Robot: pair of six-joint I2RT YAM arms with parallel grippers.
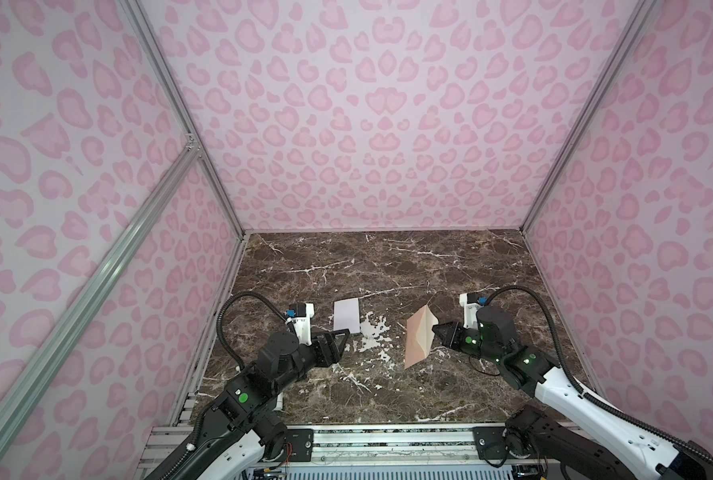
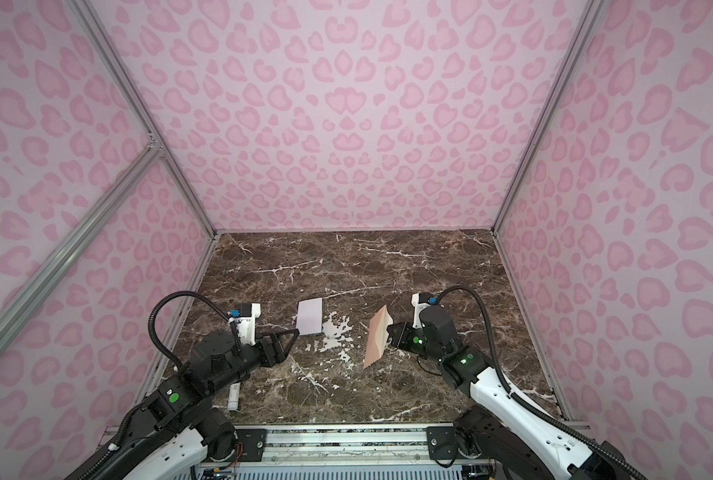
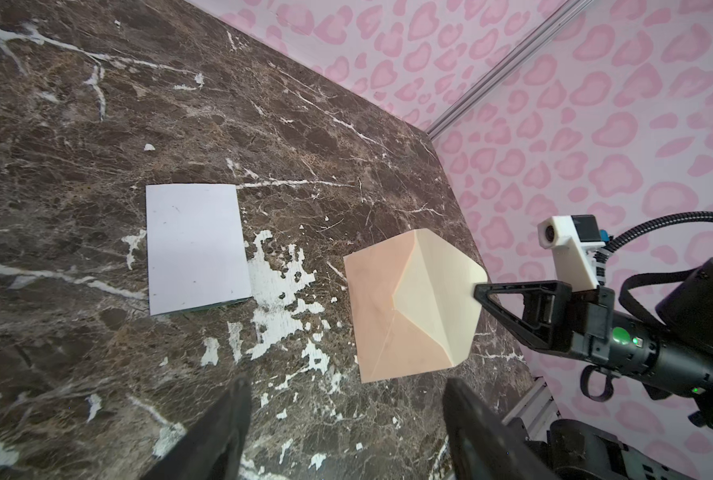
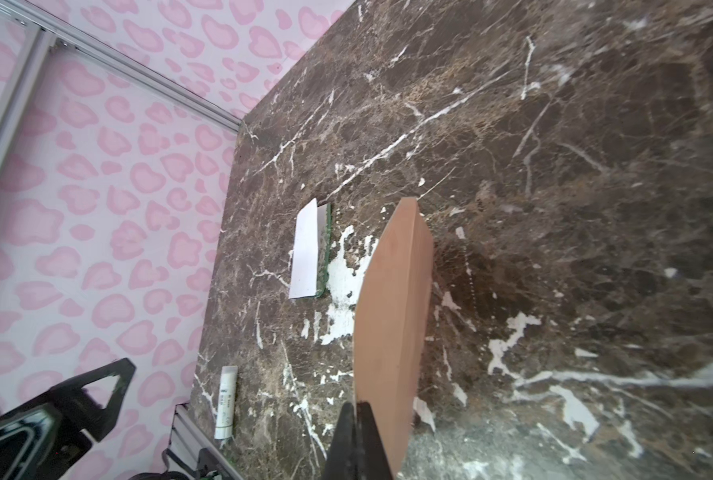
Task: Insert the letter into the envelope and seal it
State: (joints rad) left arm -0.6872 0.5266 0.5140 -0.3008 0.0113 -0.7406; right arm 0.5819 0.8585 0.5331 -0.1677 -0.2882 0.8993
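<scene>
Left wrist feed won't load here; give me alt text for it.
The right gripper, shut, pinches the flap tip of the peach envelope, holding it tilted with the flap open. The letter lies flat on the marble table beside it, and the left gripper hangs open in the foreground.

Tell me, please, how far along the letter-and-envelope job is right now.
Done: the envelope is open, flap unfolded. In hand: the right gripper is shut on the flap tip, holding the envelope tilted over the table; the left gripper is open near the letter, which lies flat, ungripped. Remaining: pick up the letter, slide it in, seal; the glue stick lies near the left arm.
</scene>
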